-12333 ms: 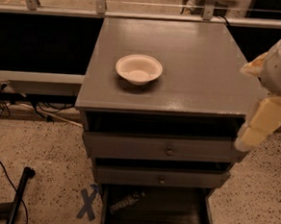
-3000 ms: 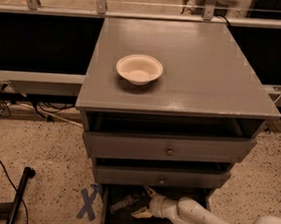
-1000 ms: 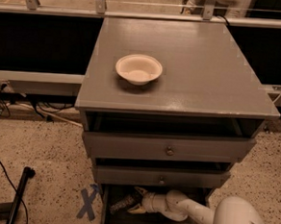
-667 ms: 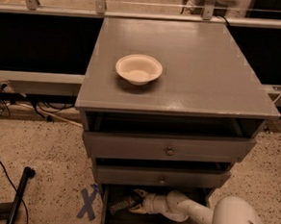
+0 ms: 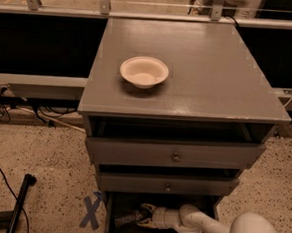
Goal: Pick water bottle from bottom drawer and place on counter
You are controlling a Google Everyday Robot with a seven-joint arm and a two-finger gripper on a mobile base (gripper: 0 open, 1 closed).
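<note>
The water bottle [image 5: 127,219] lies on its side in the open bottom drawer [image 5: 110,212], towards the drawer's left. My gripper [image 5: 145,216] reaches down into that drawer from the lower right and is at the bottle's right end. My white arm [image 5: 213,228] covers the right part of the drawer. The grey counter [image 5: 209,68] is the cabinet's top, well above the gripper.
A cream bowl [image 5: 144,72] sits on the counter's left half. Two shallower drawers with round knobs [image 5: 175,157] stand slightly open above the bottom drawer. A blue X [image 5: 92,211] is taped on the floor at left, beside a black pole [image 5: 18,205]. A railing runs behind the cabinet.
My arm came down from beside the cabinet into the bottom drawer and pushed left to the bottle. Over the last second my gripper moved a little and closed at the bottle.
</note>
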